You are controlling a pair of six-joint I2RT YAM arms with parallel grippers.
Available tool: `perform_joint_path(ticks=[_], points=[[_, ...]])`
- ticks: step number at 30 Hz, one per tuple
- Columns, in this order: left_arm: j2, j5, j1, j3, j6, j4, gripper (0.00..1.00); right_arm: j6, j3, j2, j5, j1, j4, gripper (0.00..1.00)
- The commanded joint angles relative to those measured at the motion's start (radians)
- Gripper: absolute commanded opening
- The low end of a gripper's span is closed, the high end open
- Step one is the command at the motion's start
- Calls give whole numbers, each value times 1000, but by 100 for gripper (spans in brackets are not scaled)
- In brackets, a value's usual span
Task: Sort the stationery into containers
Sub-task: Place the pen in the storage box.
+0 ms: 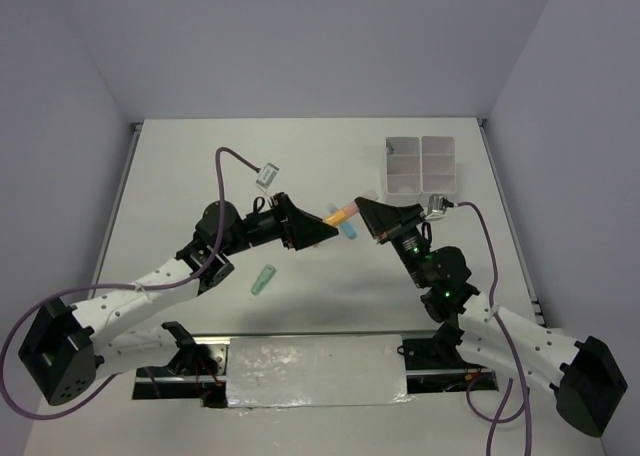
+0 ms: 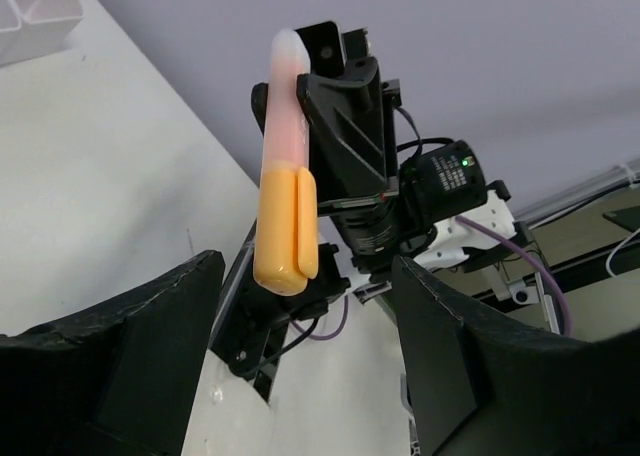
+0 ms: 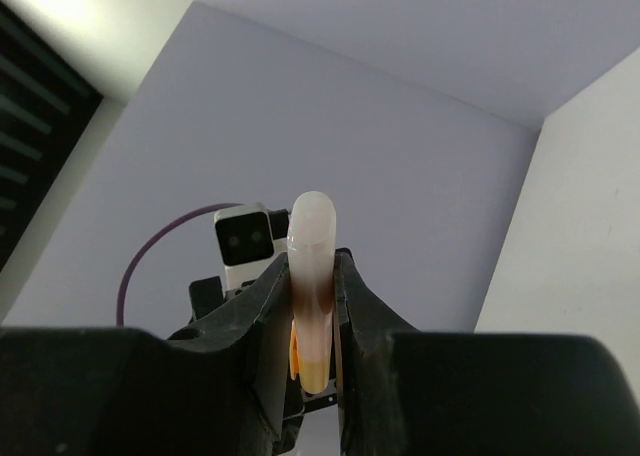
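Table, orange stick in right jaws

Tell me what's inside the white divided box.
The box looks empty from above except for a small dark grey item in the back-left compartment; its walls may hide floor edges. The orange stick is outside, in the right gripper.

Your top view is bright and even, with only soft shadows on the white table and glare off the shiny strip at the near edge. The orange stick looks sharp from the left wrist and slightly soft from the right.
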Motion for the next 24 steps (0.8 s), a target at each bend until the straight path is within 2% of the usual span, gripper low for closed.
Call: perform_joint_path(ticks=[1,5,8,11,16,17,18,19,20,21,22,24], points=[[-23,-14,-6,8,-29,114,80,-58,-17,4,-23,8,153,0],[11,2,-7,21,-44,125,68,-74,-4,18,-49,8,174,0],[26,2,-7,17,-54,148,53,-75,0,24,-60,7,171,0],[34,2,-9,20,-54,148,44,-71,-12,27,-51,10,177,0],[37,3,-10,41,-34,105,17,-74,-21,34,-37,13,171,0],[38,0,-9,60,-26,85,5,-74,-20,35,-42,12,171,0],[38,0,-9,72,-2,56,0,-89,-18,40,-49,11,177,0],[40,-3,-9,101,12,-14,0,-100,-17,40,-56,13,179,13],[38,-12,-9,116,24,-54,0,-113,-14,35,-77,13,173,30],[32,-20,-10,130,44,-97,0,-167,-3,31,-92,12,162,48],[28,-29,-9,161,55,-197,0,-204,9,23,-111,11,139,71],[11,-79,-9,195,86,-310,0,-329,51,-12,-129,10,1,80]])
